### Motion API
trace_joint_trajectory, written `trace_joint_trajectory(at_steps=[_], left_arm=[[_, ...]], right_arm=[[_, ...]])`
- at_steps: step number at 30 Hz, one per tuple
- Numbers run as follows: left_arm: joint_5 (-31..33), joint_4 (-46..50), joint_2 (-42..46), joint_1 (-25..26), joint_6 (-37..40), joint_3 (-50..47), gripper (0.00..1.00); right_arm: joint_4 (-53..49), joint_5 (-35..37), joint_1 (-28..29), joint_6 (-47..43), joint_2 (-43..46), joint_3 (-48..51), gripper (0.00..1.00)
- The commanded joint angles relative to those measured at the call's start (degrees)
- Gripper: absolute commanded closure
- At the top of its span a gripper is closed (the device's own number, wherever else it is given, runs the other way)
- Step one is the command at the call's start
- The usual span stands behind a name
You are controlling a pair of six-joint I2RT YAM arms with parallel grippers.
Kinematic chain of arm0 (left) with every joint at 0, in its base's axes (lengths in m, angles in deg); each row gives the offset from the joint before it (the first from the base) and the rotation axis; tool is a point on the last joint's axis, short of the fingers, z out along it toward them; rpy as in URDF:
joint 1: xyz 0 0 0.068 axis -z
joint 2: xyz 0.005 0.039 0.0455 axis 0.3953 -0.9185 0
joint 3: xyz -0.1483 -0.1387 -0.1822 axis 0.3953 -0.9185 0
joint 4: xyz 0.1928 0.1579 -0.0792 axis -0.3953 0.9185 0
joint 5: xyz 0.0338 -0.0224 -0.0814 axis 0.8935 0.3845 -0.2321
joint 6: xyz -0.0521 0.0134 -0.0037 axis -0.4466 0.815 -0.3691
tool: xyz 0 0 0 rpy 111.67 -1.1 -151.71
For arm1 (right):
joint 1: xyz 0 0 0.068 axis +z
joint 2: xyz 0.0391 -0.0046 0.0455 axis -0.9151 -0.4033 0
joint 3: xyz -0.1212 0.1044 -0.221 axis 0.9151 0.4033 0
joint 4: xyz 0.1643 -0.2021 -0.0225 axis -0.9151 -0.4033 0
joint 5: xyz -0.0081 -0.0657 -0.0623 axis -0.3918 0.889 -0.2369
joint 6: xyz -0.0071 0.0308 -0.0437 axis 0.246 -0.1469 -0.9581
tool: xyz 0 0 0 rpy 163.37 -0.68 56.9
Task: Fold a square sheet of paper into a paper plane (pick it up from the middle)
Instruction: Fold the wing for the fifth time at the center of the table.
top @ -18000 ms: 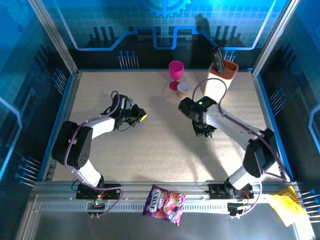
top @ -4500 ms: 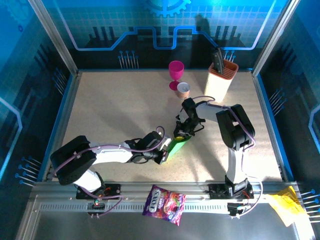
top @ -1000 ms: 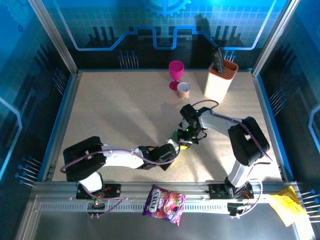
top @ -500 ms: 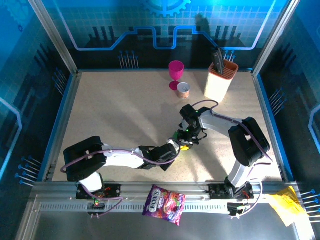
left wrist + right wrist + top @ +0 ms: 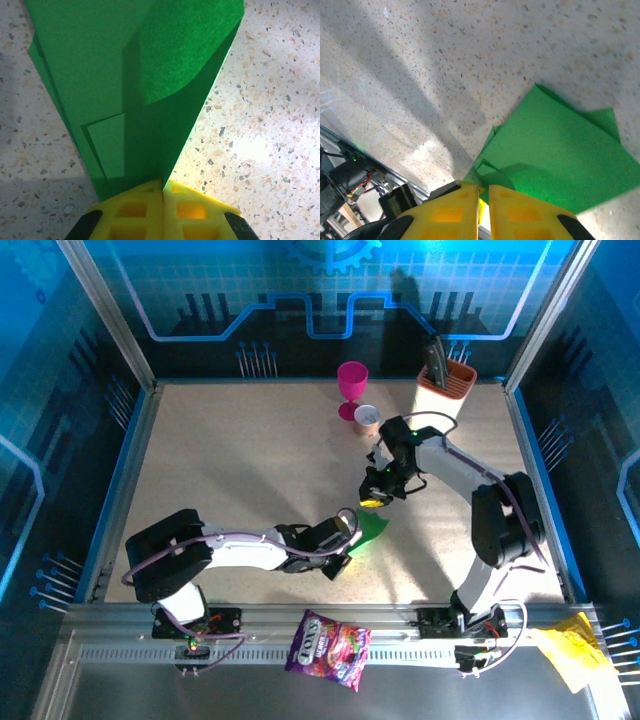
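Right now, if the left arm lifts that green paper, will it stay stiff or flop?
Probably floppy: the green paper already curls up at one flap. Likely very light, a thin sheet. Its folded layers may add slight stiffness along the creases.

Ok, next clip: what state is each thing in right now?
square sheet of paper: folded into layered creases, one flap curling.
left gripper: shut on the sheet's folded tip.
right gripper: closed to a slit at the sheet's corner; grip unclear.
pink goblet: upright.
small cup: upright, beside the goblet.
knife block: upright, dark handles sticking out.
snack bag: lying flat on the front rail.
yellow paper: crumpled.
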Motion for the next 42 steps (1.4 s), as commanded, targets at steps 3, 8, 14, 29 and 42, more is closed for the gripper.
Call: trace_joint_trajectory(at_steps=[3,8,14,29,42], left_arm=[[-4.9,1.6,-0.5,-1.3,-2.5,0.4,1.00],[-6.3,1.2,-0.5,-1.9,-3.2,0.3,1.00],[-7.7,0.3,-0.9,-2.1,-3.8,0.4,1.00],[-10.7,-3.5,0.0,-5.8,-6.6,-2.2,1.00],[-14.3,-4.7,0.2,-6.1,-7.4,-3.6,1.00]], right_arm=[[0.1,-1.9,2.3,-3.2,-6.2,-1.9,0.93],[1.8,-1.4,2.7,-2.7,-9.8,-1.5,0.96],[2.3,0.0,3.2,-2.9,-13.0,-1.4,0.98],[3.6,3.6,3.5,-3.3,-17.2,3.0,1.00],[2.4,2.2,1.6,-3.5,-14.6,1.1,0.93]])
